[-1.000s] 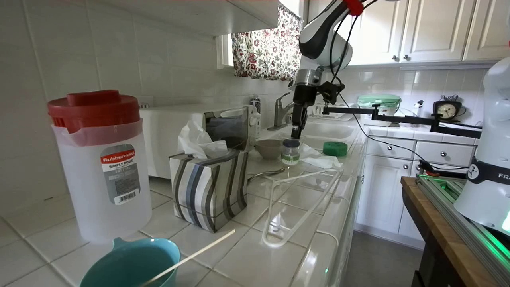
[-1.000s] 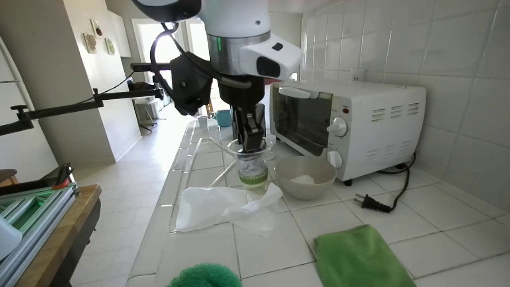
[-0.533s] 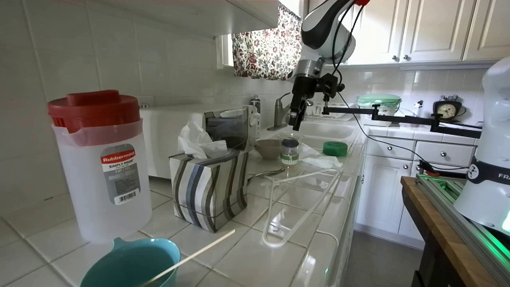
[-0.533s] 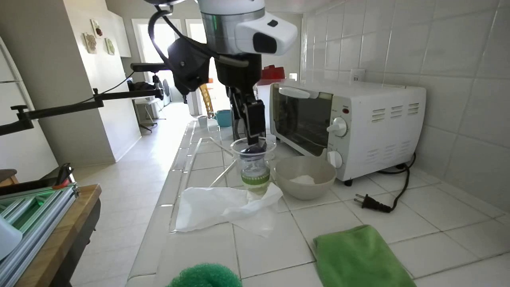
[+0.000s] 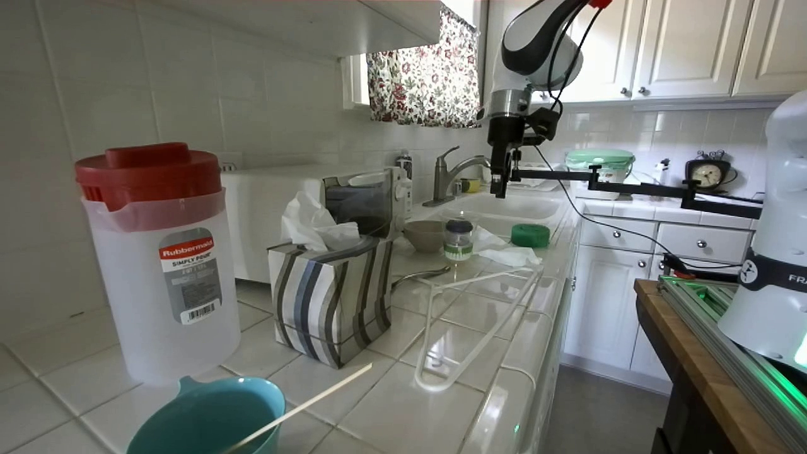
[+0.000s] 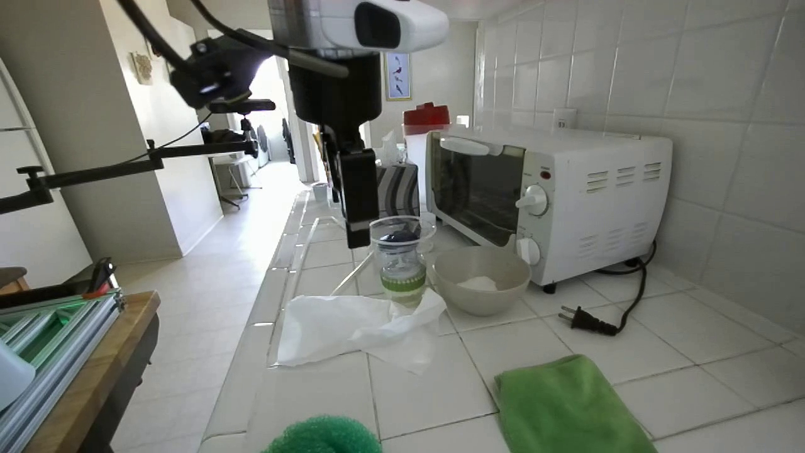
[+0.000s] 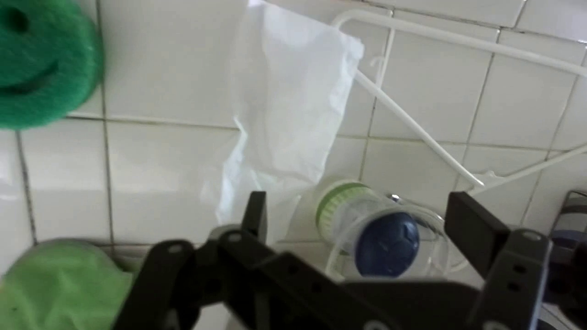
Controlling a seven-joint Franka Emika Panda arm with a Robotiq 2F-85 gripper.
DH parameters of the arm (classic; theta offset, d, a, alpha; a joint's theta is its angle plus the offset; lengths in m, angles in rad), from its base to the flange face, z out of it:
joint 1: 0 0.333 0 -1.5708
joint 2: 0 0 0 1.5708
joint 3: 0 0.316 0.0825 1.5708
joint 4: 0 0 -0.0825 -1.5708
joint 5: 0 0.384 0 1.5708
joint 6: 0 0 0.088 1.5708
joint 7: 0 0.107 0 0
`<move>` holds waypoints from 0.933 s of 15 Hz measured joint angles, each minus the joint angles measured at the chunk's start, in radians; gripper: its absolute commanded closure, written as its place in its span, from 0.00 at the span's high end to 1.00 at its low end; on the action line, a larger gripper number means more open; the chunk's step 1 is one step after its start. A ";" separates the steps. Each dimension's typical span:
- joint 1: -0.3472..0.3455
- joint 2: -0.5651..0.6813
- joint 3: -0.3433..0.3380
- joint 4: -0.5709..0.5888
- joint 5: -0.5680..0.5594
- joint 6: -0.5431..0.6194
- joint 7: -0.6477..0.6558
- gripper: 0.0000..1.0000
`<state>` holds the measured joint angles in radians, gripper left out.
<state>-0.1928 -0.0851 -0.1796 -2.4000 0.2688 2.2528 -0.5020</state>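
Note:
My gripper (image 7: 362,215) is open, with both fingers spread wide and no object held. In both exterior views it hangs above the counter, apart from a clear jar (image 6: 402,280) with a green band and a dark blue lid (image 7: 387,245). From the wrist, the jar shows below and between the fingers. A clear plastic rim (image 6: 402,218) rings the lid; I cannot tell whether the jar stands inside this container or behind it. Beside the jar are a beige bowl (image 6: 478,305) with something white in it and a crumpled white sheet (image 7: 298,101).
A white hanger (image 7: 412,121), a green sponge (image 5: 529,235) and a green cloth (image 6: 569,402) lie around the jar. The toaster oven (image 6: 591,189) stands by the wall. A striped tissue box (image 5: 334,296), a red-lidded pitcher (image 5: 157,284) and a teal cup (image 5: 208,410) occupy the counter.
From down at the jar's lid, my gripper has opened, risen and moved a little sideways. The lid has come into sight; the jar has shifted only slightly and stays upright.

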 measured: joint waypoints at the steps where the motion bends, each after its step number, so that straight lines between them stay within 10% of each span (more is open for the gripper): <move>1: -0.005 0.000 -0.009 0.000 -0.036 -0.012 0.016 1.00; 14: -0.005 0.082 -0.035 0.031 -0.098 0.208 0.064 1.00</move>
<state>-0.1980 -0.0036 -0.2148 -2.3689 0.1709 2.4610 -0.4384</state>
